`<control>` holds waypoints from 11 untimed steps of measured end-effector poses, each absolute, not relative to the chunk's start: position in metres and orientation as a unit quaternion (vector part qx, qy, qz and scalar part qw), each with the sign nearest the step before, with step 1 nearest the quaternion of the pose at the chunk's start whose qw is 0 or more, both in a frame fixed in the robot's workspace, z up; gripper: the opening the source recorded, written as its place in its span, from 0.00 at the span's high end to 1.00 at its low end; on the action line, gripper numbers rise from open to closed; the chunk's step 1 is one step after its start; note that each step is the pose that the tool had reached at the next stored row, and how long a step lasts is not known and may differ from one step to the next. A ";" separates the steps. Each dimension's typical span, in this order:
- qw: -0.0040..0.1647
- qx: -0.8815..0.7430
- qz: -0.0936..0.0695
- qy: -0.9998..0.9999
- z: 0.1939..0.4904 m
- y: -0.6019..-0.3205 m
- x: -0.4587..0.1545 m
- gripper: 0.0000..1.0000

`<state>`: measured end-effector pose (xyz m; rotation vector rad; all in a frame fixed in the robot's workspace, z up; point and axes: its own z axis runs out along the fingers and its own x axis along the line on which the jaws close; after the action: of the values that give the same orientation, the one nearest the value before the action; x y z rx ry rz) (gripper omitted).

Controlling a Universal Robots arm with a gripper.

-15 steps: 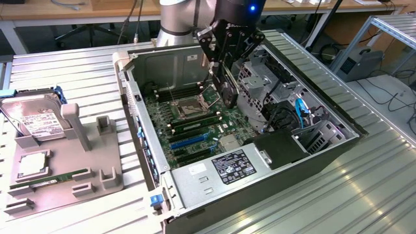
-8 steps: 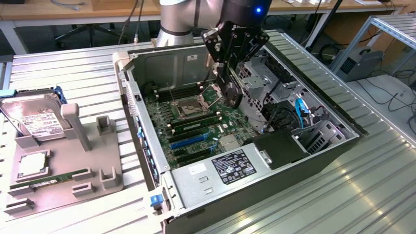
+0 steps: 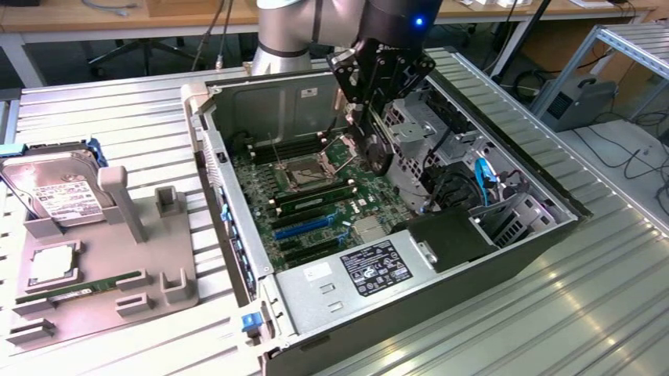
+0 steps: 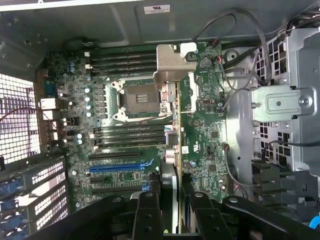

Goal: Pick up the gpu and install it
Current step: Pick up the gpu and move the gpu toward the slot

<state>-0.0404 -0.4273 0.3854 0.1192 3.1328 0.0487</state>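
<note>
My gripper [image 3: 361, 117] is clamped on the gpu [image 3: 374, 153], gripping the card's top edge so it hangs on edge, fan side towards the exterior view's left. My arm [image 3: 287, 31] reaches down from above, wrist pointing into the open computer case [image 3: 225, 196]. The card hangs over the motherboard [image 3: 313, 207], just beside the CPU socket [image 3: 309, 171]. I cannot tell whether it touches the board.

Matt metal bracket [image 4: 172, 65] on gpu [image 3: 377, 157]
</note>
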 end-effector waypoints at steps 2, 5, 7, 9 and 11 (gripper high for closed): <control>0.003 0.038 0.016 0.999 0.385 -0.427 -0.040 0.73; 0.003 0.038 0.016 0.999 0.383 -0.427 -0.040 0.73; 0.003 0.038 0.016 0.999 0.383 -0.427 -0.039 0.73; 0.003 0.038 0.016 0.999 0.382 -0.427 -0.036 0.73; 0.003 0.038 0.016 0.999 0.382 -0.427 -0.032 0.73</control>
<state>-0.0324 -0.4273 0.3817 0.1192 3.1328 0.0489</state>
